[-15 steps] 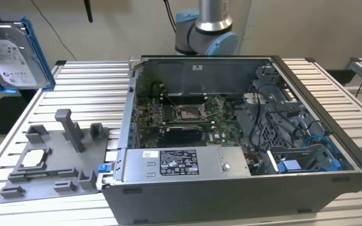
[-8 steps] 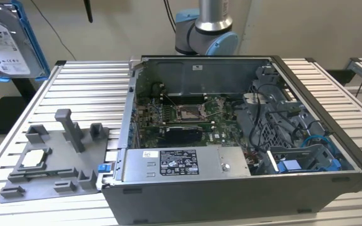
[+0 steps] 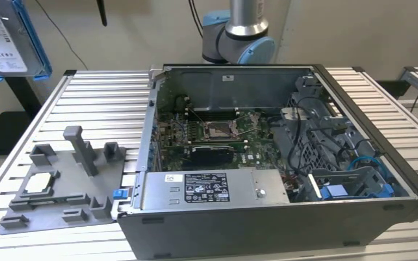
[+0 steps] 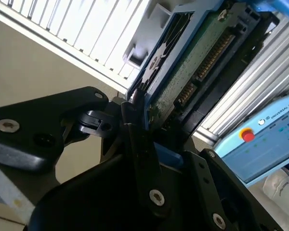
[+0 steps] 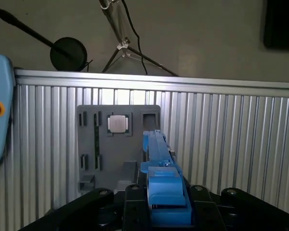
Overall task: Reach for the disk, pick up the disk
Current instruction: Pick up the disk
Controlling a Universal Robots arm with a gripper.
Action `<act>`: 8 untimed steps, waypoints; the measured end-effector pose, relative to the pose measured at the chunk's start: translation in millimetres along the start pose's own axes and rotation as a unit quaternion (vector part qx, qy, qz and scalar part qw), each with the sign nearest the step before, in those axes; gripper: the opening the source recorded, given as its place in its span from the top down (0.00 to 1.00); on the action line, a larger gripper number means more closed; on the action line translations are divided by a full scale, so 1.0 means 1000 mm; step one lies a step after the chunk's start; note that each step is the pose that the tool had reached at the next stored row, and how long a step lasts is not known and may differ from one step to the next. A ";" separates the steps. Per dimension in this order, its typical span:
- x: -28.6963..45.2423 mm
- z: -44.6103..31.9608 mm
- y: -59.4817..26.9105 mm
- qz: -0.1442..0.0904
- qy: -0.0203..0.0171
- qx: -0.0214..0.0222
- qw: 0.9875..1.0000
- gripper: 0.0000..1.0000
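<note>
While my hand (image 4: 156, 126) pinches the disk (image 3: 4, 41) clear of the surface (image 3: 100, 100), I judge the pick-up done. Any further move needs a firm grip.

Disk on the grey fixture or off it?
Off, lifted. In the exterior view the disk hangs above the table, clear of the grey fixture; in the second wrist view the tool grips its blue-framed edge.

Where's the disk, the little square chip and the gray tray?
disk (image 3: 2, 42), exterior view, on its white label.
chip (image 5: 118, 124), first wrist view, on its shiny top.
gray tray (image 3: 63, 191), exterior view, on its flat bare floor.
</note>
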State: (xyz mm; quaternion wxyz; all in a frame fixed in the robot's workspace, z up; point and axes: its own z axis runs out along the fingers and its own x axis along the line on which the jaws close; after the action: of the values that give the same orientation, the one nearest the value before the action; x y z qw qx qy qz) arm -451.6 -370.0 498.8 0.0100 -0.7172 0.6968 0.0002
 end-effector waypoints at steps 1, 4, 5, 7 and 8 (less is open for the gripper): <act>-0.0001 -0.0038 0.0000 0.000 0.000 0.000 1.000 1.00; -0.0002 -0.0139 -0.0002 0.000 0.000 0.000 1.000 1.00; -0.0002 -0.0164 -0.0002 0.000 0.000 0.000 1.000 1.00; -0.0003 -0.0201 -0.0003 0.000 0.000 0.000 1.000 1.00; -0.0003 -0.0207 -0.0003 0.000 0.000 0.000 1.000 1.00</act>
State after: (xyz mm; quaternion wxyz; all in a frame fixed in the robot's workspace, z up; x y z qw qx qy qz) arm -451.6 -370.0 519.5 0.0100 -0.7172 0.6968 0.0002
